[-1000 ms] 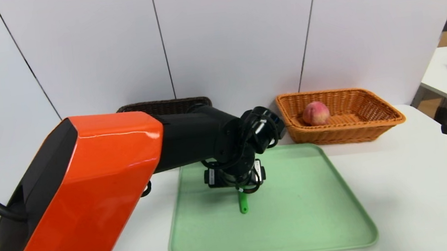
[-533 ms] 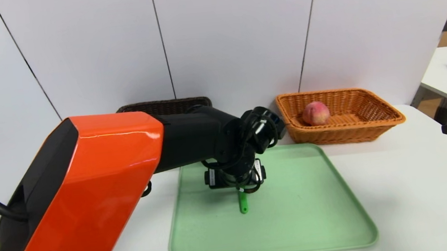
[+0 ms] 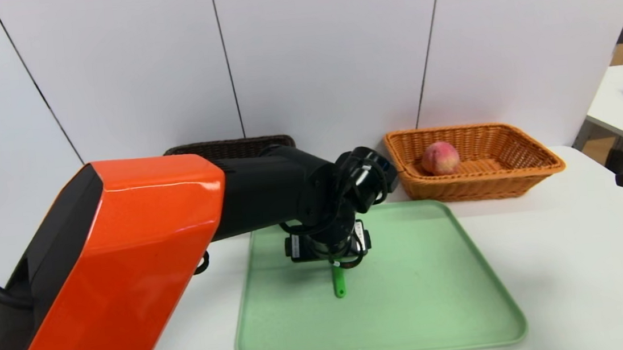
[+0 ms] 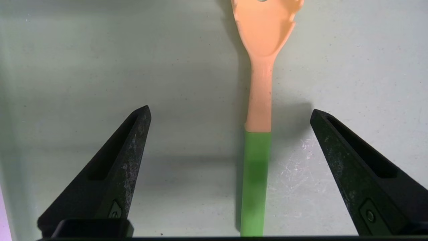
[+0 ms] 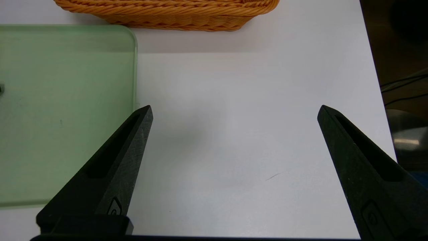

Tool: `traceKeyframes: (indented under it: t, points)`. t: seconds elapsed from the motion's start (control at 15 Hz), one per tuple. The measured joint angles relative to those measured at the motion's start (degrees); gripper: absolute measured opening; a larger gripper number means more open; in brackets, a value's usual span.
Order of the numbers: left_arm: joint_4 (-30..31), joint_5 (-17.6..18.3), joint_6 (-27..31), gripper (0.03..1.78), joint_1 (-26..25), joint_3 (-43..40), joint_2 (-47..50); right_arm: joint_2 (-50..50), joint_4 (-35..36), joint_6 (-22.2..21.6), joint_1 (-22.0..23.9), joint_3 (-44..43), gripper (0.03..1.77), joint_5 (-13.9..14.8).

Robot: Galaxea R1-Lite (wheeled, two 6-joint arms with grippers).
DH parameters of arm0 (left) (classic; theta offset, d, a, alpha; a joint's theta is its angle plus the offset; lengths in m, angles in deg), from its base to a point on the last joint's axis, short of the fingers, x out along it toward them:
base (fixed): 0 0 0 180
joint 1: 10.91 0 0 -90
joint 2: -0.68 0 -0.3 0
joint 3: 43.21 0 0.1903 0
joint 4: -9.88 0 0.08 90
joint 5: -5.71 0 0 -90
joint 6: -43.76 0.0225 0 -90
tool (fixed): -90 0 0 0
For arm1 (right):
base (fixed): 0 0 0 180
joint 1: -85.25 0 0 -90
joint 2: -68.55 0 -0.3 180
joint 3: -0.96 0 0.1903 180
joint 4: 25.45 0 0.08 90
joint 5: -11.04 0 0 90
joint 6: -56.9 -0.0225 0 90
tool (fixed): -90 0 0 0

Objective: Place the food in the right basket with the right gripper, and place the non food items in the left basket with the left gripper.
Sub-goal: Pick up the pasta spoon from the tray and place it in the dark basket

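Two baskets sit along the back wall: left basket (image 3: pixel 229 147), dark brown, mostly hidden behind the left arm, and right basket (image 3: pixel 473 162), orange, just past the far right corner of the green tray (image 3: pixel 444 311). Peach (image 3: pixel 440 157) lies inside the right basket, toward its left end. Fork (image 4: pixel 259 110) lies flat on the tray near the tray's middle, yellow-orange head pointing toward the wall, green handle toward the robot; in head view only the handle tip (image 3: pixel 338 284) shows below the wrist. Left gripper (image 4: pixel 230 113) hangs over the fork with jaws wide apart, one finger on each side of the shaft, neither touching it; the fork sits closer to one finger than the other. Bare tray surface all around the fork, tray rims well apart from it. Towel and peeler not seen. Right gripper (image 5: pixel 234 112) hangs over the white table (image 5: pixel 240 134) right of the tray, jaws spread wide, holding nothing; tray's right edge runs just beside one finger, table's right edge near the other. Open tabletop lies between that gripper and the right basket's front wall.
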Motion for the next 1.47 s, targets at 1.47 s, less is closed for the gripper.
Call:
traceKeyframes:
  t: [1.47]
  points:
    - [1.05, 0.46, -0.54, 1.17, -0.09, 0.02, -0.79, -0.66, 0.22, 0.02, 0.09, -0.16, 1.7, -0.2]
